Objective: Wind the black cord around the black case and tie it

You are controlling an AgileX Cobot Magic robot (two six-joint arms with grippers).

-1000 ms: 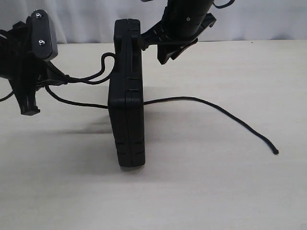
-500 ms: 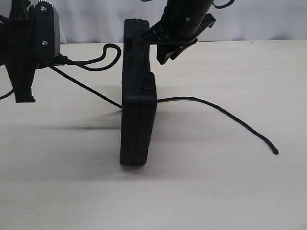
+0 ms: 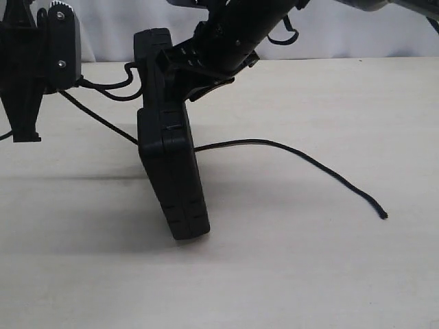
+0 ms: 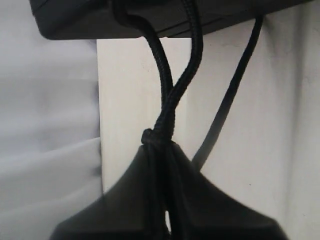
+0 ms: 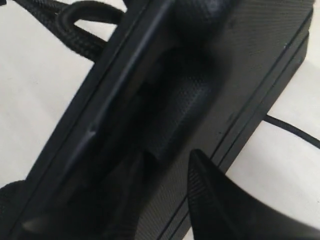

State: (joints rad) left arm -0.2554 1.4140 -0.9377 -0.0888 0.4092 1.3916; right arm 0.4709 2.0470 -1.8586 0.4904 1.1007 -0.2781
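The black case [image 3: 171, 171] stands on its narrow edge on the table, its top leaning left. My right gripper [image 3: 180, 72] reaches in from the upper right and is part open around the handle [image 5: 182, 100] at the top of the case [image 5: 245, 65], one finger [image 5: 220, 200] lying on its side face. My left gripper [image 3: 77, 83] hangs at the far left, shut on the black cord [image 3: 103, 89]. Two strands [image 4: 167, 100] cross just past its tip [image 4: 160, 147] and run to the case top [image 4: 100, 17]. A third strand passes behind the case and trails right to a frayed end [image 3: 383, 216].
A white curtain [image 3: 384, 34] hangs behind the table's far edge. The pale tabletop [image 3: 309, 274] spreads out in front and to the right of the case. A loop of cord [image 5: 75, 25] lies beside the case near its handle.
The right gripper has swung left and tipped the case's top leftward. The left gripper rose with the cord early on, then held. The cord's free end slid slightly left.
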